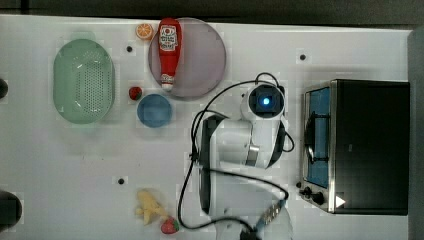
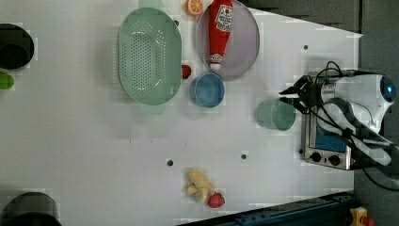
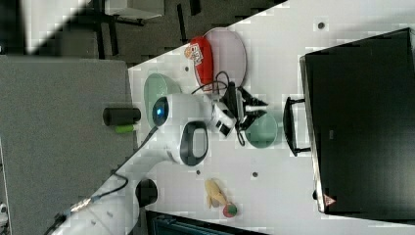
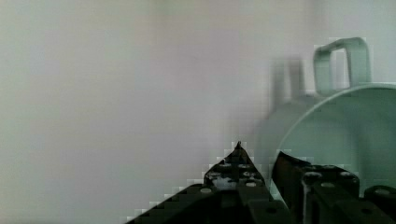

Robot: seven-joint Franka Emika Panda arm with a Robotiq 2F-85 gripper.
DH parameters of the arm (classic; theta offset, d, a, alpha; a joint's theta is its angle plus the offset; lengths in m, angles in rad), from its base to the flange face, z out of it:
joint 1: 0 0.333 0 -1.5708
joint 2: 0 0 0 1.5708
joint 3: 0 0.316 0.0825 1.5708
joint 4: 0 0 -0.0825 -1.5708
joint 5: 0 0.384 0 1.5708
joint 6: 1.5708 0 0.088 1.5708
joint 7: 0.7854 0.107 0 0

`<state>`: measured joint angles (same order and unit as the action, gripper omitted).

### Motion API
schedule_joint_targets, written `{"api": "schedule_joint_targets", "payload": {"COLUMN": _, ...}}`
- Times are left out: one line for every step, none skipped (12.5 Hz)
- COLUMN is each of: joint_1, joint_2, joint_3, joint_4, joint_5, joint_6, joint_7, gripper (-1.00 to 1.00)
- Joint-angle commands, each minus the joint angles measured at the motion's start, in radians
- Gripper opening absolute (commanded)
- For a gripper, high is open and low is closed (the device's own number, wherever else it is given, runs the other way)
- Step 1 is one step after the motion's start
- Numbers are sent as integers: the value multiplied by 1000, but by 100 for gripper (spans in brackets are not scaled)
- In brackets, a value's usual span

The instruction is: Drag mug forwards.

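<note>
The pale mint-green mug (image 2: 275, 114) stands on the white table, close to the front of the toaster oven (image 2: 327, 141). In the right view the mug (image 3: 262, 131) sits just before the oven's door handle. My gripper (image 2: 288, 98) reaches over its rim from above. In the wrist view my gripper (image 4: 264, 161) straddles the mug's (image 4: 336, 126) wall, one black finger outside and one inside, closing on the rim. The mug's handle (image 4: 343, 63) points away on the far side. In the top view the arm (image 1: 250, 135) covers the mug.
A blue bowl (image 1: 154, 110), a green colander (image 1: 83, 80) and a grey plate (image 1: 200, 65) bearing a ketchup bottle (image 1: 169, 50) lie toward the top view's left. A toy banana (image 1: 148, 206) and strawberry (image 1: 170, 226) sit near the lower edge. The toaster oven (image 1: 370, 145) blocks the top view's right.
</note>
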<state>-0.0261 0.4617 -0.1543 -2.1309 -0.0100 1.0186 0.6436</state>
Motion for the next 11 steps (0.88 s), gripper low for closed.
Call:
{"api": "schedule_joint_targets", "payload": {"joint_1": -4, "joint_2": 52, "joint_3": 21, "joint_4": 118, "joint_5": -9, "joint_6": -21, "joint_7": 13, "gripper": -65}}
{"api": "schedule_joint_targets", "payload": {"joint_1": -4, "joint_2": 76, "joint_3": 23, "joint_4": 159, "joint_5": -9, "joint_6": -24, "joint_7": 13, "gripper": -65}}
{"api": "schedule_joint_targets", "payload": {"joint_1": -4, "joint_2": 99, "joint_3": 26, "joint_4": 200, "joint_5": -9, "joint_6": -26, "joint_7": 13, "gripper": -65}}
{"api": "schedule_joint_targets", "payload": {"joint_1": -4, "joint_2": 124, "joint_3": 27, "joint_4": 242, "joint_5": -9, "joint_6": -33, "joint_7": 13, "gripper": -65}}
{"api": "schedule_joint_targets", "payload": {"joint_1": -4, "joint_2": 150, "joint_3": 29, "joint_4": 286, "joint_5": -9, "joint_6": -44, "joint_7": 13, "gripper": -65}}
{"api": "schedule_joint_targets", "payload": {"joint_1": -4, "joint_2": 176, "joint_3": 31, "joint_4": 329, "joint_5": -9, "joint_6": -58, "joint_7": 13, "gripper": -65}}
{"api": "schedule_joint_targets", "payload": {"joint_1": -4, "joint_2": 202, "joint_3": 32, "joint_4": 370, "joint_5": -9, "joint_6": -72, "joint_7": 13, "gripper": -65}}
{"api": "schedule_joint_targets", "payload": {"joint_1": -4, "joint_2": 226, "joint_3": 34, "joint_4": 410, "joint_5": -9, "joint_6": -82, "joint_7": 13, "gripper": -65}}
{"api": "schedule_joint_targets", "payload": {"joint_1": -4, "joint_2": 249, "joint_3": 34, "joint_4": 452, "joint_5": -9, "joint_6": -89, "joint_7": 13, "gripper": -65}}
{"api": "schedule_joint_targets", "payload": {"joint_1": -4, "joint_2": 272, "joint_3": 36, "joint_4": 494, "joint_5": -9, "joint_6": -94, "joint_7": 13, "gripper": -65}}
{"api": "schedule_joint_targets", "payload": {"joint_1": -4, "joint_2": 294, "joint_3": 39, "joint_4": 531, "joint_5": -9, "joint_6": -98, "joint_7": 13, "gripper": -65}}
